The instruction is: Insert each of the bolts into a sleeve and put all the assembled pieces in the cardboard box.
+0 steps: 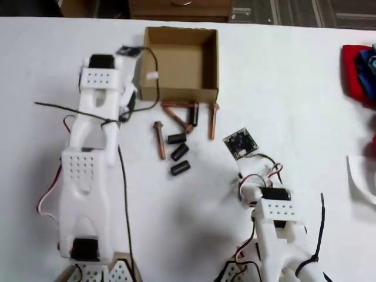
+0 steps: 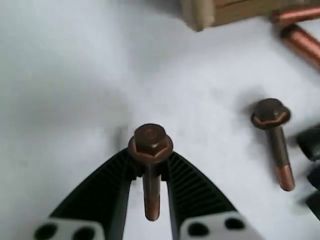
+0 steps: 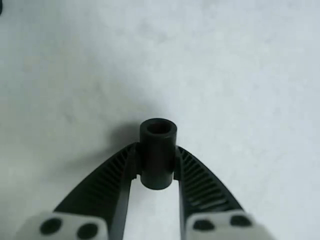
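We record the left gripper (image 2: pixel 151 162) pinching a copper-coloured hex-head bolt (image 2: pixel 150 142). Its ribbed black fingers (image 2: pixel 107 185) are pressed against the shank just under the head, and the shank runs back between them. The high view places this arm beside the near left corner of the open brown cardboard box (image 1: pixel 179 94), above the white table (image 1: pixel 282 88).

The right gripper (image 3: pixel 157 155) is clamped on a short black cylindrical sleeve (image 3: pixel 158 132). The open bore faces away from the wrist, and the piece is held above bare table surface. The high view puts this arm near the front edge of the table, well apart from the box.

A second copper bolt (image 2: pixel 272 135) lies flat on the table near the left gripper. In front of the box, three loose black sleeves (image 1: pixel 180 152) lie in a short row. A bolt (image 1: pixel 159 140) lies just beside them, another bolt (image 1: pixel 212 120) has its head near the box's front wall, and further bolts (image 1: pixel 176 106) lie close against that wall. We see no parts inside the box.
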Tool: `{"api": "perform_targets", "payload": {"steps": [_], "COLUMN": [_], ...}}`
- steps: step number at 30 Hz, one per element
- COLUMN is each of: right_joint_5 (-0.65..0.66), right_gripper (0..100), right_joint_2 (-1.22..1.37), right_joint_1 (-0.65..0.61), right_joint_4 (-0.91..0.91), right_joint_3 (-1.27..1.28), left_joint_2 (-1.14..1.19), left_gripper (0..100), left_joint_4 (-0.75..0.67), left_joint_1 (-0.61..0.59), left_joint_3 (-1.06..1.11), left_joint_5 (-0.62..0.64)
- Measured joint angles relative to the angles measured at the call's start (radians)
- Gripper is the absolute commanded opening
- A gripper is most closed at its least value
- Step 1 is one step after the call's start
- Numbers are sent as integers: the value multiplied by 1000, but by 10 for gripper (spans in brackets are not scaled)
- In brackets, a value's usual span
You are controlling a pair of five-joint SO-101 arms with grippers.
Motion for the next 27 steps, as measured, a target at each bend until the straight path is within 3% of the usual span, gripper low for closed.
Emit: {"api": "perform_targets", "payload": {"steps": [7,12,16,20,23,27], "right_joint_5": [0,0,-35,-173,-282,-351], "right_gripper": [21,21,21,24,22,22], "right_joint_2": [-5,-147,-413,-758,-982,-945], "right_joint_1": [0,0,0,-3,-66,-186], "right_joint_4": [3,126,278,308,198,-109], "right_joint_3": [0,0,2,29,101,252], "left_joint_2": [-448,-789,-1022,-1178,-1224,-1235], "left_gripper": [25,25,25,26,26,26], "left_joint_4": [0,-81,-255,-419,-522,-605], "left_joint_1": [75,130,124,124,126,126], "left_joint_3": [249,471,657,830,918,937], "left_joint_5": [-69,-78,32,167,203,215]}}
